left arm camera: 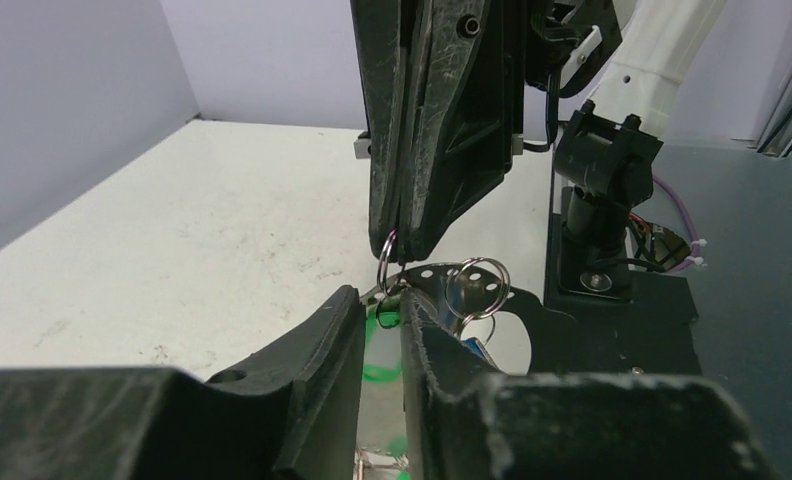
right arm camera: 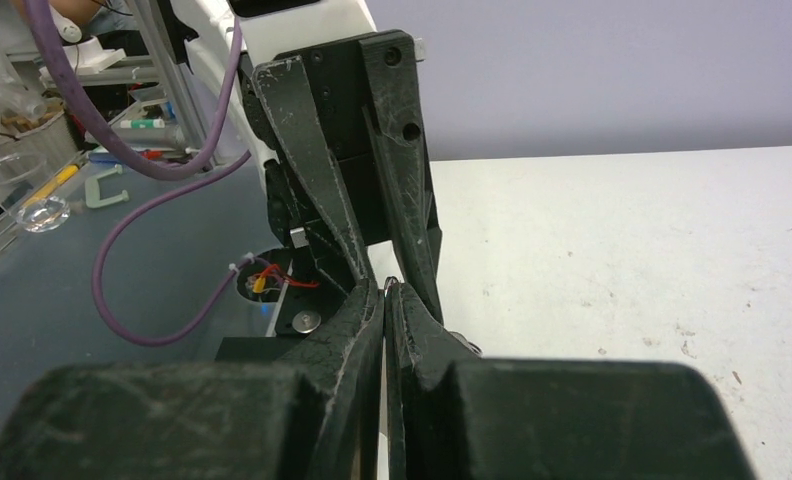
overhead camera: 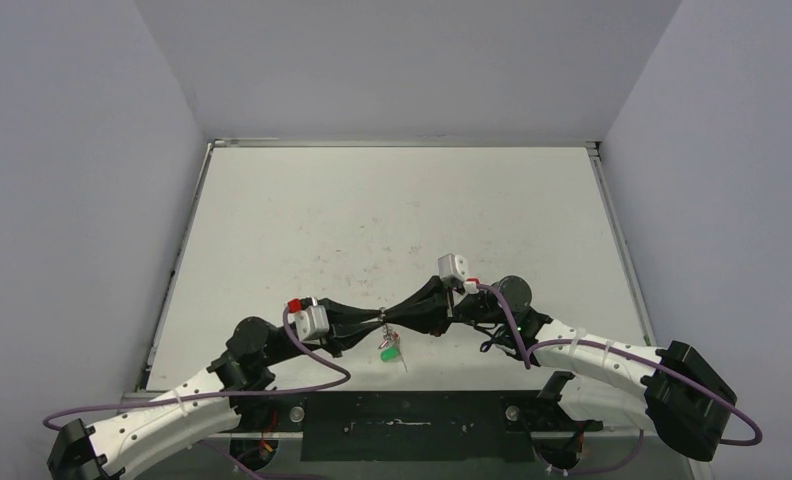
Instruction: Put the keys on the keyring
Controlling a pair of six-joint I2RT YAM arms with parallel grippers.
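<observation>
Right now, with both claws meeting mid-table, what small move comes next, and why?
Probably ease the left claw shut a bit more. The right claw pinches a wire loop on the keyring, but the left fingers show a narrow gap with the green tag hanging beyond it, so that grip looks unsure.

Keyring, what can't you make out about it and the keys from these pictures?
Left wrist view: the left gripper hides the lower keyring, so the keys cannot be counted.
Right wrist view: the right gripper blocks the keyring.
Top external view: the keyring is too small to see clearly; it hangs with a green tag below the two grippers.
</observation>
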